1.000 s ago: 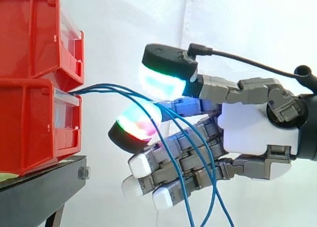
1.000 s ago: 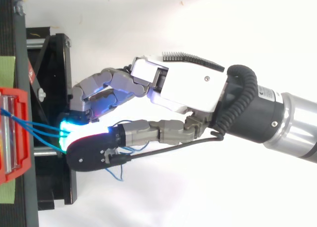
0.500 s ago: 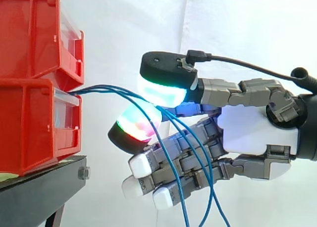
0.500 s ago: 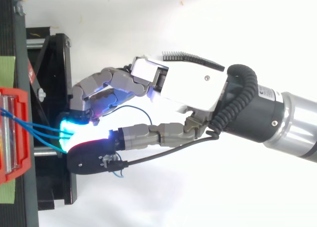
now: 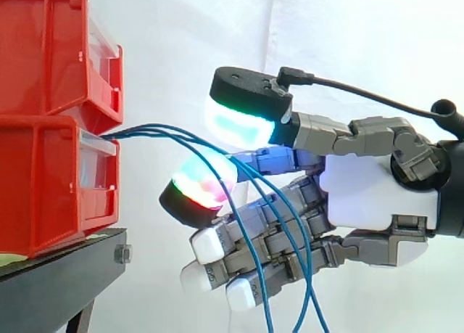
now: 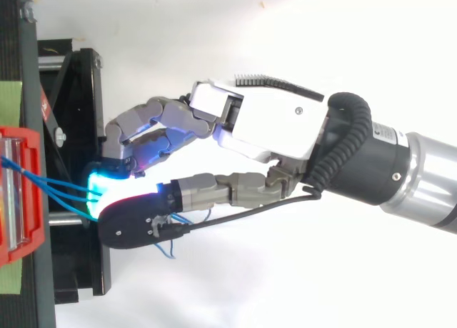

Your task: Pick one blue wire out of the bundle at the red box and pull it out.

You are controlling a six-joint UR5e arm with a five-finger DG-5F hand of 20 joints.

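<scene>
Three blue wires (image 5: pixel 167 132) come out of the front of the lower red bin (image 5: pixel 43 188) and arc to the right, then hang down in front of my hand (image 5: pixel 377 188). They pass through the narrow gap between a glowing green-white pad (image 5: pixel 243 119) above and a glowing multicoloured pad (image 5: pixel 199 184) below. Neither pad visibly squeezes a wire, and the wires hang slack. The remaining fingers are half curled below, behind the hanging wires. From above, the wires (image 6: pixel 57 189) run from the bin (image 6: pixel 18 192) to the cyan glow of the pads of my hand (image 6: pixel 264 124).
A second red bin (image 5: pixel 51 50) is stacked on the lower one. Both stand on a black stand (image 5: pixel 65 275) at the left, whose frame (image 6: pixel 71 92) lies under my fingertips. A white curtain hangs behind.
The upper pad dipped towards the wires half a second ago and has lifted back up and slightly right. The hanging wire ends shifted a little left. The bins have not moved.
</scene>
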